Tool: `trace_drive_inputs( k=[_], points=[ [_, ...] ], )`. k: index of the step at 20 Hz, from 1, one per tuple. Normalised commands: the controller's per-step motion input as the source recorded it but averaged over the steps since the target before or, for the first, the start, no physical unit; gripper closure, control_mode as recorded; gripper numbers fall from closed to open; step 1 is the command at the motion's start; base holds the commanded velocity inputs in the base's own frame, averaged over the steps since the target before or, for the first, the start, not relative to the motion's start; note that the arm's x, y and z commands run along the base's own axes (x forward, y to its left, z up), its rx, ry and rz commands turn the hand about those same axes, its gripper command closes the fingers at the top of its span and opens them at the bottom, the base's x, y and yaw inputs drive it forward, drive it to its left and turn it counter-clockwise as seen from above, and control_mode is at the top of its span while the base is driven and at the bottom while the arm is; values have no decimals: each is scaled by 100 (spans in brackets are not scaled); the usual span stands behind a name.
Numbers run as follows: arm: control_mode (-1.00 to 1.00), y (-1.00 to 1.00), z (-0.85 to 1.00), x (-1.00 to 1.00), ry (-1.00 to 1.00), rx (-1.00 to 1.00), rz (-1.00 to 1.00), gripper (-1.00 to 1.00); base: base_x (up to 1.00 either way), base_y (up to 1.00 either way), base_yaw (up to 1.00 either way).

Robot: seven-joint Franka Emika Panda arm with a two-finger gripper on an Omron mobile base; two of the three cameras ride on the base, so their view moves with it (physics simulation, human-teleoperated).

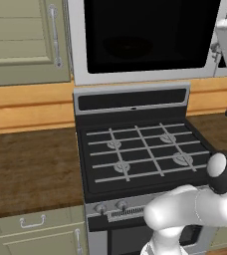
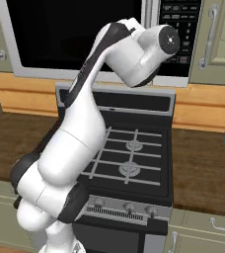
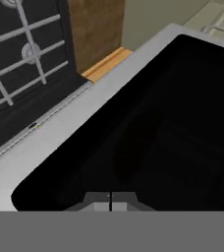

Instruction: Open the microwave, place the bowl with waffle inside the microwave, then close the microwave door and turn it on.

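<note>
1. The microwave (image 1: 145, 42) hangs above the black gas stove (image 1: 140, 149), and its microwave door (image 2: 75, 34) is shut, the black glass window facing out over the burners.
2. The gripper (image 3: 110, 201) sits right up against that glass in the hand view; the two light grey fingertips (image 3: 97, 199) meet along a thin seam with nothing between them, so the claw is clenched on empty air.
3. The window spreads out ahead of the fingertips, with the door's silver frame running along one side of it and the stove grates beyond that.
4. In the right base view the white arm (image 2: 80, 128) rises up to the door's right part, beside the black button panel (image 2: 181, 29).
5. Count: one microwave, one door, one button panel, one stove with four burners seen from the left base view.
6. Wooden counter (image 1: 31, 164) lies on both sides of the stove, two stretches in all.
7. Beige cabinets (image 1: 21, 40) flank the microwave.
</note>
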Motion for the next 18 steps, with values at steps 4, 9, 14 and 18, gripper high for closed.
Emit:
trace_drive_inputs(
  k=[4,9,14,18],
  points=[
    [-100,7,-29,-100,-92,-6,-12,100,0,0,0],
    [-100,-1,-16,-54,-43,-1,-23,100,0,0,0],
    [-100,-68,6,-26,8,16,-8,100,0,0,0],
    [-100,-99,7,-14,20,29,-1,100,0,0,0]
  ],
)
